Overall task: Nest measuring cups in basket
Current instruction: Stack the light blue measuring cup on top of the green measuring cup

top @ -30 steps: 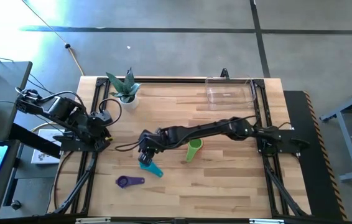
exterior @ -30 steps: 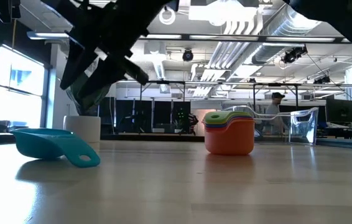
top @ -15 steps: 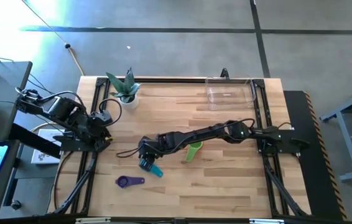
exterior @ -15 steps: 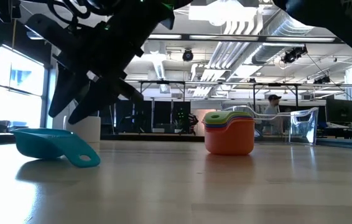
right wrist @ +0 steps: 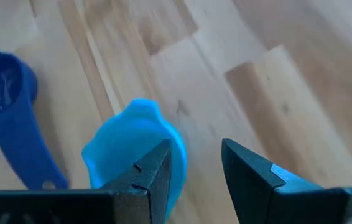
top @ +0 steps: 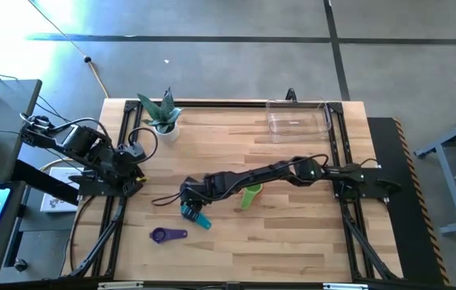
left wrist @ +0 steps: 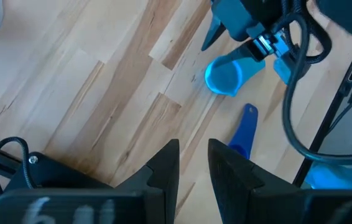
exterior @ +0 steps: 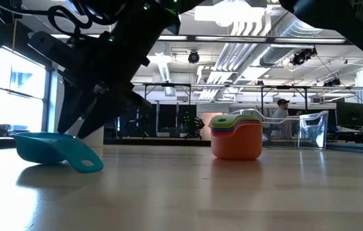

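- While the left gripper (left wrist: 193, 163) waits, slightly parted and empty, at the bench's left edge, the right gripper (right wrist: 194, 163) hangs unclenched over the teal cup (top: 196, 216).
- Nested cups (exterior: 236, 135) stand mid-bench.

Right tool (right wrist: 193, 165) hovering over desk (right wrist: 275, 74), fingers parted, one fingertip overlapping teal cup (right wrist: 129, 149); purple cup (right wrist: 5, 102) lying beside.

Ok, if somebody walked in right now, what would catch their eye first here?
Probably the right arm stretched across the table, its open claw poised at the teal cup lying near the table's middle, one finger inside the rim. Next, the colourful stack of nested cups on the bare wood, while the clear basket sits at the far edge.
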### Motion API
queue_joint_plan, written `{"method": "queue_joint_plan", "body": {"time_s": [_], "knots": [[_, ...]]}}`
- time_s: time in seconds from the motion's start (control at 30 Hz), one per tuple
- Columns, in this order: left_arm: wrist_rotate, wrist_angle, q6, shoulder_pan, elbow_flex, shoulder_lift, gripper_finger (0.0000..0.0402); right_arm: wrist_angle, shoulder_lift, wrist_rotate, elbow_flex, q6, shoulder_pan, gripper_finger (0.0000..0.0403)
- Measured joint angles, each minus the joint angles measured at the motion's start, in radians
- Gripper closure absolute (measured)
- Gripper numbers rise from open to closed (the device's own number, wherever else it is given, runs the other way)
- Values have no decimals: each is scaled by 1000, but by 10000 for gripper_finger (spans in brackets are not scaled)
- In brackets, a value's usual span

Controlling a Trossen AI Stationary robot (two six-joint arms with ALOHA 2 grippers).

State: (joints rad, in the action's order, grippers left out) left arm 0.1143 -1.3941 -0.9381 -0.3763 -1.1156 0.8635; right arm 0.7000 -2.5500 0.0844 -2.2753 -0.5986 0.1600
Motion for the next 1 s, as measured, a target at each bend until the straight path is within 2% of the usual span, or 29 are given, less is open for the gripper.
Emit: {"method": "queue_joint_plan", "body": {"time_s": [0.4, 0.5, 0.63, 0.7, 0.8, 1.0], "knots": [[9, 0, 26, 0, 0, 0, 328, 21, -30, -37, -1, -37, 4, 273], [13, 0, 34, 0, 0, 0, 328, 28, -35, -75, 0, -74, 4, 298], [14, 0, 48, 0, 0, 0, 328, 27, -34, -79, 0, -90, 4, 373], [14, 0, 51, 0, 0, 0, 328, 26, -31, -86, -1, -123, 4, 394], [14, 0, 51, 0, 0, 0, 328, 43, -29, -93, -21, -199, 6, 386], [27, 0, 53, 0, 0, 0, 328, 106, -20, -66, -80, -316, 20, 396]]}}
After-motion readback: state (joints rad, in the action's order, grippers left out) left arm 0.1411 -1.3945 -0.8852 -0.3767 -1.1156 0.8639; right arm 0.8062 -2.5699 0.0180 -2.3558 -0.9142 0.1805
